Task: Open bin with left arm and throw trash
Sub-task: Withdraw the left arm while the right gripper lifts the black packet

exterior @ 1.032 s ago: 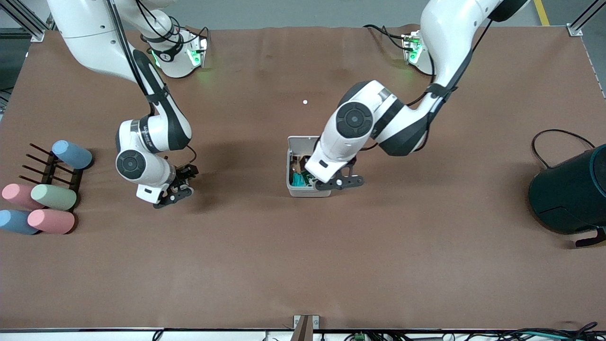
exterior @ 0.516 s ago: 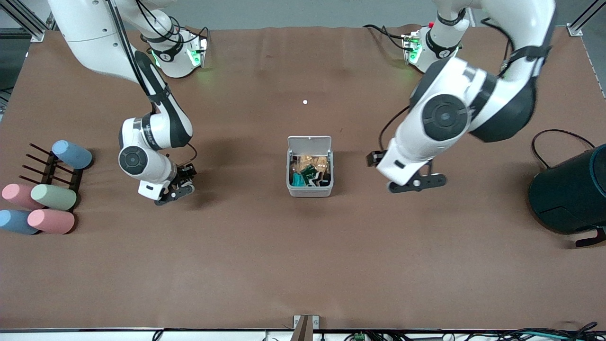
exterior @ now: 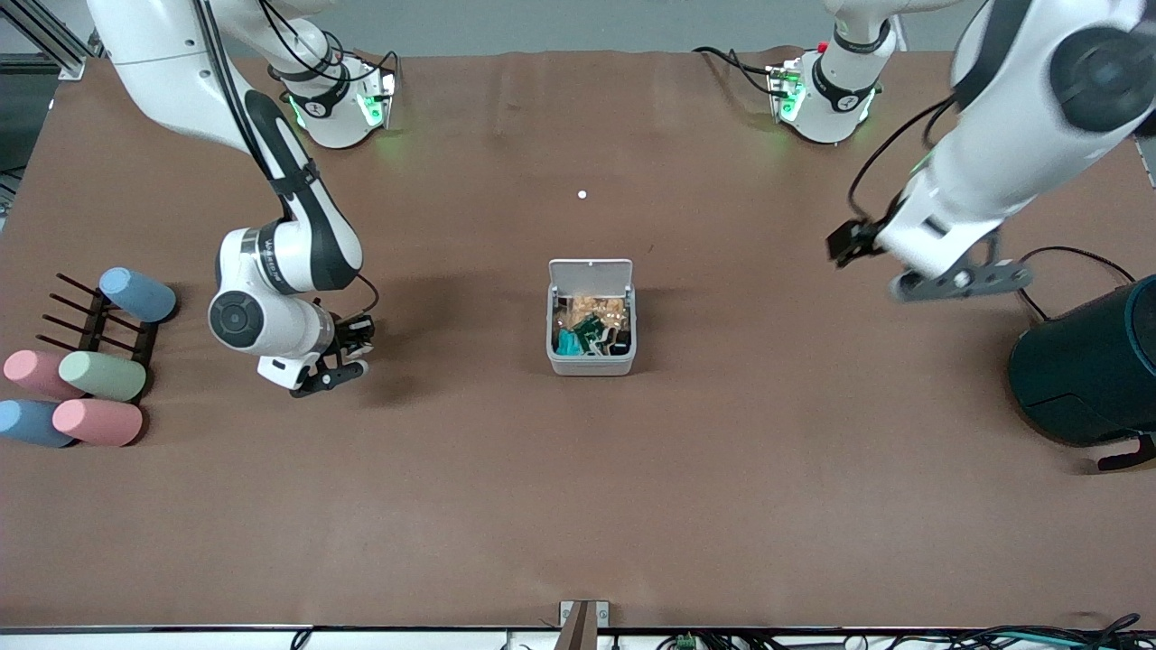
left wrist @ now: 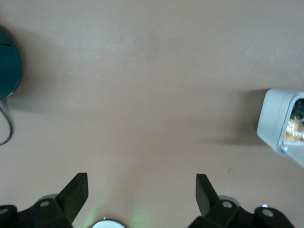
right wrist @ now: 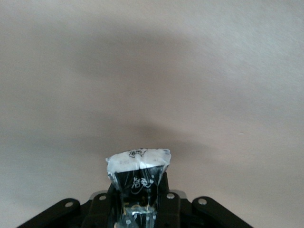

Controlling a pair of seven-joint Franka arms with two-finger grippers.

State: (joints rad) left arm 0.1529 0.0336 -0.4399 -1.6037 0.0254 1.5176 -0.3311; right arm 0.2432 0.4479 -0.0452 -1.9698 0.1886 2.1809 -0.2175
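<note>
The bin (exterior: 591,359) stands mid-table with its lid (exterior: 591,272) tipped up and several scraps inside; the left wrist view catches one corner of the bin (left wrist: 278,121). My left gripper (exterior: 957,280) is open and empty, up over bare table between the bin and the dark teal cylinder; it shows as the left gripper (left wrist: 141,192) with its jaws wide apart. My right gripper (exterior: 330,368) is low over the table between the pastel cylinders and the bin. In its wrist view the right gripper (right wrist: 137,192) is shut on a piece of trash, a black-and-silver foil packet (right wrist: 137,168).
A dark teal cylinder (exterior: 1088,370) with a black cable (exterior: 1066,257) lies at the left arm's end. Pastel cylinders (exterior: 90,397) and a dark rack (exterior: 99,325) sit at the right arm's end. A small white dot (exterior: 582,194) lies toward the bases.
The left arm has lifted off the bin and swung toward its own end of the table, leaving the lid up. The right gripper has closed on the foil packet.
</note>
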